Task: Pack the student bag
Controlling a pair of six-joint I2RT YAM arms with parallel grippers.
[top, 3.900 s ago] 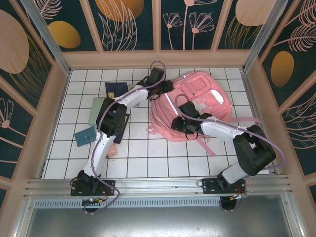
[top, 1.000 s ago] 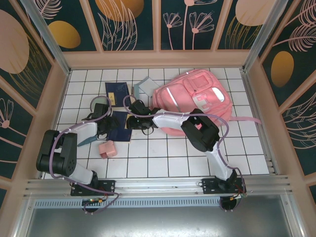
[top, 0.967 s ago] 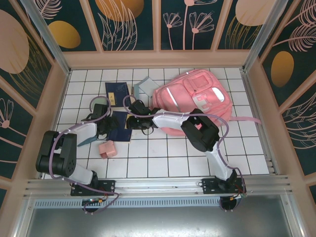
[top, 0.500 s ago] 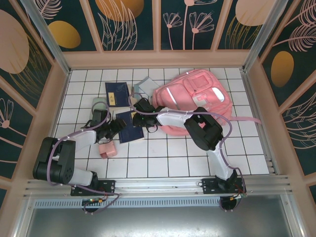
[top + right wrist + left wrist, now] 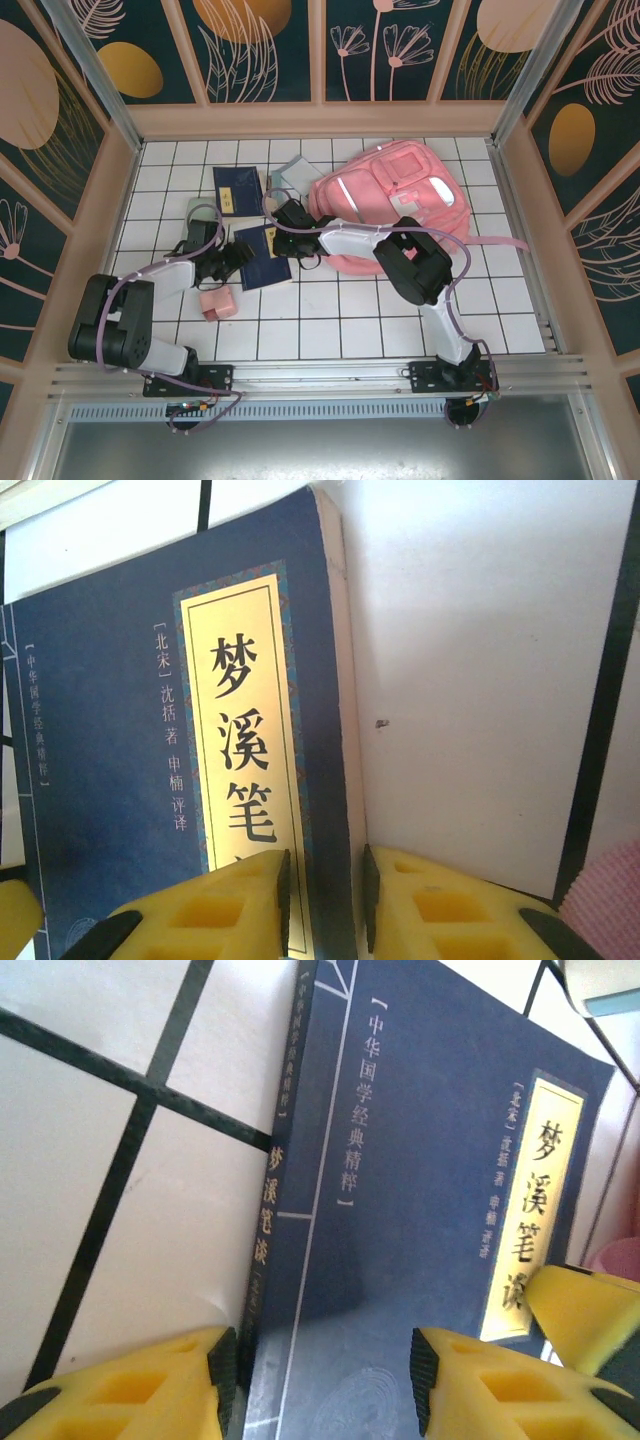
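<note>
Presumably to lift the dark blue paperback book (image 5: pixel 258 260), left hand (image 5: pixel 322 1365) gapes at nine o'clock; right hand (image 5: pixel 325 885), three o'clock, nearly together, grip unclear.

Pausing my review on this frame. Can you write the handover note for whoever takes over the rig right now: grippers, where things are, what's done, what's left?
Left gripper: open, fingers straddling the spine edge of the dark blue book, not pinching it.
Right gripper: closed narrowly on the same book's page edge.
Student bag: lies front up, far right on the tiles, just right of that book; I cannot see whether it is unzipped.
Loose: second dark blue book, grey-blue box, small pink box.
Done: nothing visibly packed.
Left: get this book into the bag, then probably the rest.
</note>
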